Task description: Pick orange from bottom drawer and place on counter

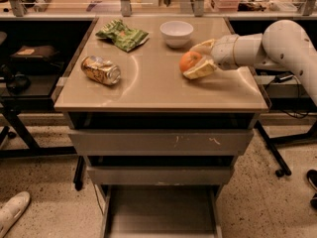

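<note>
The orange (pixel 188 61) is between the two pale fingers of my gripper (pixel 198 59), low over the right part of the beige counter (pixel 148 86), at or just above its surface. The gripper is opening around the orange, and the white arm reaches in from the right. The bottom drawer (pixel 161 213) is pulled open at the foot of the cabinet, and its grey floor shows nothing in it.
A white bowl (pixel 176 32) stands just behind the gripper. A green snack bag (pixel 122 34) lies at the back left and a crushed gold can (pixel 101 69) at the left. The two upper drawers (pixel 161 142) are closed. A shoe (pixel 12 209) is on the floor at the lower left.
</note>
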Available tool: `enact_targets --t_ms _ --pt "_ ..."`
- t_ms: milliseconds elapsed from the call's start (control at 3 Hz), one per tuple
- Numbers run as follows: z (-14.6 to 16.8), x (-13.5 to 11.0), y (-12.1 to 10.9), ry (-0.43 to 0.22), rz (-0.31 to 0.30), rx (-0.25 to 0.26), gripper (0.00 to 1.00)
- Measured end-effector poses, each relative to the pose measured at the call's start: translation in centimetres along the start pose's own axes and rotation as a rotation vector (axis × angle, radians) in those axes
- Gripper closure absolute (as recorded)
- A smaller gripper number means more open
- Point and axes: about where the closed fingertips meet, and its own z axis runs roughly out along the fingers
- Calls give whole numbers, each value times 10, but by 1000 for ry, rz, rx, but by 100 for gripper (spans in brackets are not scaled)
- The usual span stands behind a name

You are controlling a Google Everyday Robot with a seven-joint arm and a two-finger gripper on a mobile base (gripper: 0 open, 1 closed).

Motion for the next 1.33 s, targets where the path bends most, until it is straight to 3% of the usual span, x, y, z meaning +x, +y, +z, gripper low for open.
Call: enact_targets --t_ms 1000,1333 --pt "0 0 0 1 1 -2 15" --pt "0 0 0 1 1 -2 0"
